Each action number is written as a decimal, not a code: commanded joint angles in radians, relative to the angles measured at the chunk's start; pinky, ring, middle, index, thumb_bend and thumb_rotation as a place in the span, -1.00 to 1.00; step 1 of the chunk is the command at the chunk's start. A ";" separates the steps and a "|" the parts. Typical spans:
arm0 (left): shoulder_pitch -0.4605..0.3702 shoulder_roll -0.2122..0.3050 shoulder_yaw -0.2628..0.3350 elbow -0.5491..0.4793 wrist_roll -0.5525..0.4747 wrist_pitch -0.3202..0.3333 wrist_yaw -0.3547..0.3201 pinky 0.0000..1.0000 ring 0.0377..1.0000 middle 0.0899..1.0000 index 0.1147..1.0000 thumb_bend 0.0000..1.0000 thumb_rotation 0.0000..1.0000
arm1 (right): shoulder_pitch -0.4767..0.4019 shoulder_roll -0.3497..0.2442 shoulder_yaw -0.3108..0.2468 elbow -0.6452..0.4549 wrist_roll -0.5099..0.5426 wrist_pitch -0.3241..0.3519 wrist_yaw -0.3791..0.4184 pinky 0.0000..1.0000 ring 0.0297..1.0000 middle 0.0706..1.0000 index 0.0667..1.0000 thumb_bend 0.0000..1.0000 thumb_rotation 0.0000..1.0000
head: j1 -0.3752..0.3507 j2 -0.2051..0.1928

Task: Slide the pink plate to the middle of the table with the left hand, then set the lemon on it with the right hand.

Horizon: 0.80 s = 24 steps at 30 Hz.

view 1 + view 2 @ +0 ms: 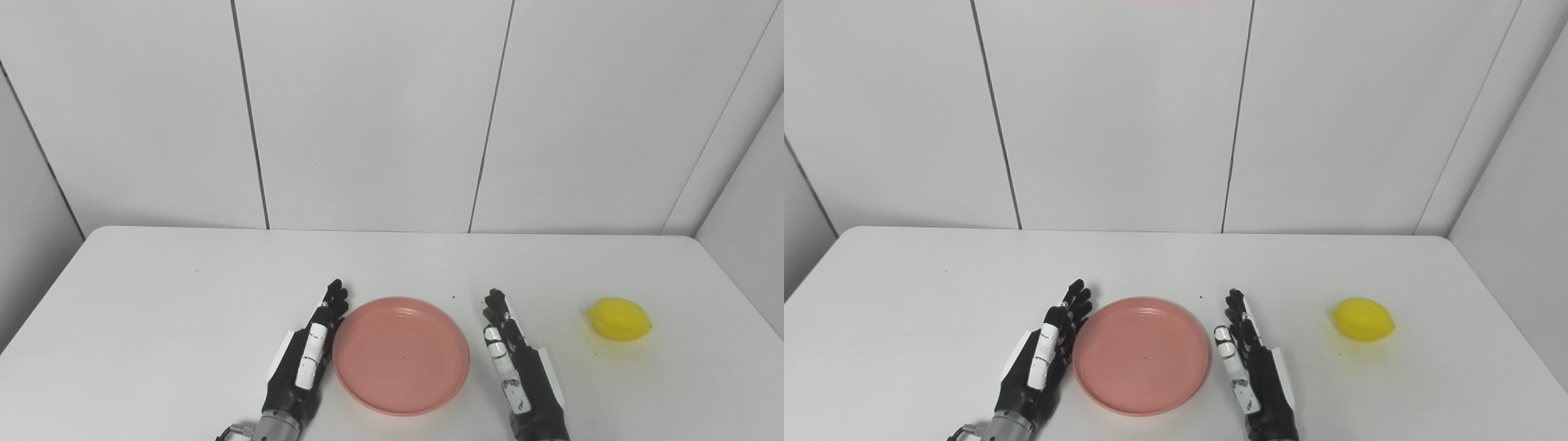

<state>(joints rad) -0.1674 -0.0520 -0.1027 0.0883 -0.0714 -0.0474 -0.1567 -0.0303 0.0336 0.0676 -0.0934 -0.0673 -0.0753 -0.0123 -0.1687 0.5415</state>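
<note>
Flanking the pink plate (401, 355), left robot hand (303, 364) and right robot hand (520, 373) lie open, empty; lemon (618, 319) well right.

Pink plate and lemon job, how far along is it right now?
Not done yet: the pink plate sits about mid-table, empty. In hand: nothing; the left hand lies flat against the plate's left rim, and the right hand is open just right of it. Left: the lemon still lies on the table to the right, waiting for the right hand.

My right hand (520, 373) to lemon (619, 319) at 2 o'clock: bare table (184, 318) between. Pink plate (401, 355) blocks at 9, my left hand (303, 364) beyond.
</note>
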 commanded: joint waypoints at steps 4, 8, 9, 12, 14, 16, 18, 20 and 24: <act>0.036 0.009 0.013 0.003 0.004 -0.042 0.011 1.00 1.00 1.00 1.00 0.51 1.00 | -0.023 0.001 -0.020 -0.053 0.020 -0.033 -0.005 0.96 0.91 0.93 0.95 0.14 0.75 | -0.016 0.004; 0.027 0.020 0.029 0.018 -0.007 -0.040 0.012 1.00 1.00 1.00 1.00 0.54 1.00 | -0.028 -0.005 -0.039 -0.078 0.013 -0.022 -0.014 0.97 0.89 0.91 0.94 0.19 0.76 | -0.015 0.008; 0.024 0.022 0.032 0.023 -0.001 -0.044 0.016 1.00 1.00 1.00 1.00 0.56 1.00 | -0.031 -0.009 -0.043 -0.088 0.007 -0.016 -0.015 0.98 0.89 0.91 0.94 0.20 0.77 | -0.014 0.011; 0.014 0.027 0.038 0.035 0.018 -0.065 0.033 1.00 1.00 1.00 1.00 0.55 1.00 | -0.041 -0.018 -0.058 -0.123 -0.005 0.007 -0.020 1.00 0.95 0.93 0.94 0.21 0.73 | -0.015 0.016; 0.013 0.030 0.040 0.034 0.024 -0.070 0.038 1.00 1.00 1.00 1.00 0.52 1.00 | -0.047 -0.021 -0.069 -0.138 -0.009 0.018 -0.023 1.00 0.96 0.93 0.93 0.22 0.73 | -0.016 0.017; 0.017 0.036 0.039 0.029 0.027 -0.067 0.037 1.00 1.00 1.00 1.00 0.51 1.00 | -0.058 -0.029 -0.080 -0.136 -0.022 0.009 -0.029 1.00 0.94 0.93 0.94 0.23 0.74 | -0.017 0.019; 0.020 0.041 0.038 0.025 0.027 -0.061 0.035 1.00 1.00 1.00 1.00 0.52 1.00 | -0.067 -0.040 -0.086 -0.137 -0.041 0.009 -0.032 0.99 0.93 0.93 0.95 0.24 0.78 | -0.020 0.020; 0.021 0.045 0.035 0.023 0.027 -0.051 0.034 1.00 1.00 1.00 1.00 0.53 1.00 | -0.075 -0.054 -0.090 -0.150 -0.062 0.030 -0.031 0.98 0.92 0.92 0.96 0.24 0.80 | -0.024 0.022; 0.017 0.050 0.032 0.025 0.022 -0.043 0.032 1.00 1.00 1.00 1.00 0.53 1.00 | -0.095 -0.085 -0.094 -0.205 -0.127 0.109 -0.026 0.88 0.88 0.84 0.87 0.25 0.64 | -0.047 0.032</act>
<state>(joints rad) -0.1671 -0.0157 -0.0763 0.0895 -0.0552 -0.0890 -0.1244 -0.0829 -0.0337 -0.0188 -0.2435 -0.1595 0.0060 -0.0358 -0.2025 0.5660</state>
